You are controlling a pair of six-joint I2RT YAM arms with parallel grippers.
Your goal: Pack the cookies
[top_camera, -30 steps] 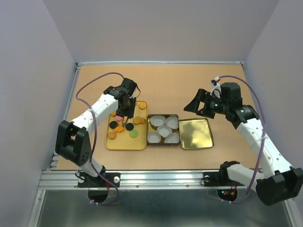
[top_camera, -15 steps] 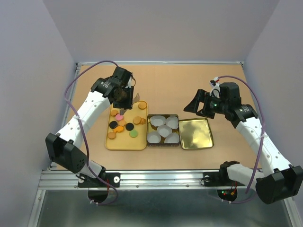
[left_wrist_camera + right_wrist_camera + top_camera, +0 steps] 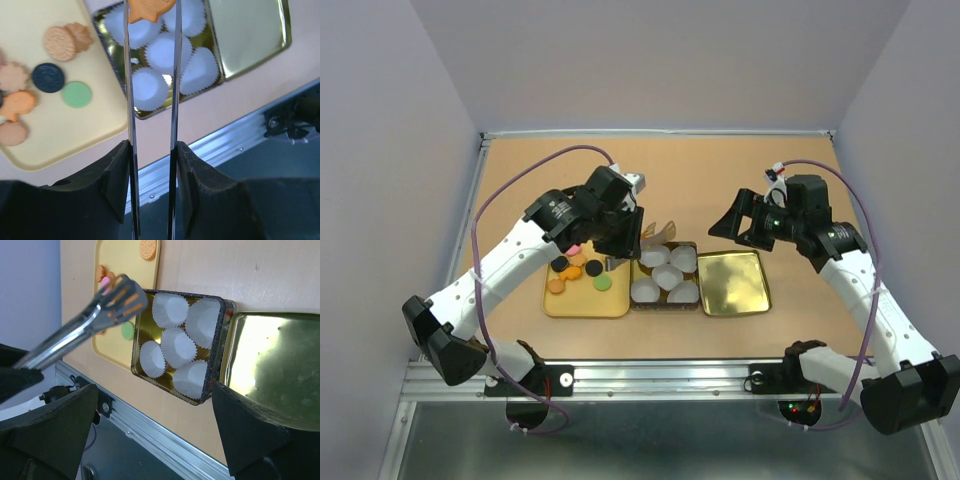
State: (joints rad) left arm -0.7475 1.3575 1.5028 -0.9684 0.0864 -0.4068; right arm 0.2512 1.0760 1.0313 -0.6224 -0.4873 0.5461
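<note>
Left fingers (image 3: 117,170) clamped on the tongs (image 3: 129,100), which pinch an orange cookie (image 3: 150,9), raised by the tin (image 3: 145,114) of paper cups (image 3: 147,90). Remaining cookies (image 3: 50,77) on the yellow tray (image 3: 75,125), worktop (image 3: 720,170). I see right fingers (image 3: 60,425) spread wide, empty.

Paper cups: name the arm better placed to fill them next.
Left. The left gripper holds tongs pinching an orange cookie above the cups; the right gripper hangs open, empty, away from them.
</note>
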